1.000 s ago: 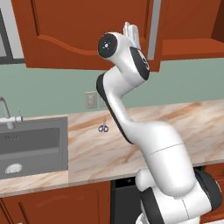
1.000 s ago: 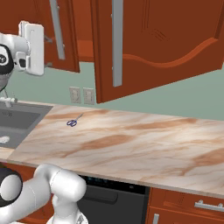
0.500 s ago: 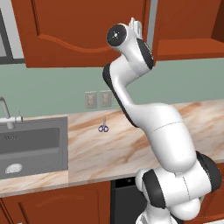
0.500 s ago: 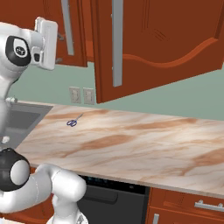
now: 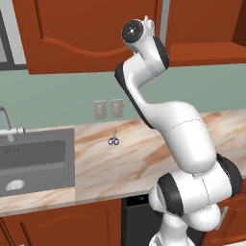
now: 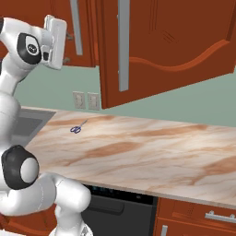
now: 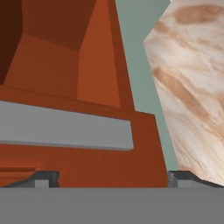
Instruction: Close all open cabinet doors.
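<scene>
Two dark fingertips (image 7: pixel 46 178) stand spread wide at the bottom of the hand view, holding nothing, with the gripper (image 7: pixel 111 180) close up against an open cabinet door (image 7: pixel 87 144) whose silver bar handle (image 7: pixel 65 130) runs across just above them from 9 toward 3 o'clock. From the right base view the hand (image 6: pixel 56 41) is raised at about 10 o'clock beside a wall-cabinet handle (image 6: pixel 76 25), and a second open door (image 6: pixel 161 46) juts out over the marble counter (image 6: pixel 152 152) at 1 o'clock. Small scissors (image 5: pixel 113 140) lie on the counter near the wall outlets (image 5: pixel 108 109), with the sink (image 5: pixel 33 158) off at 9 o'clock.
</scene>
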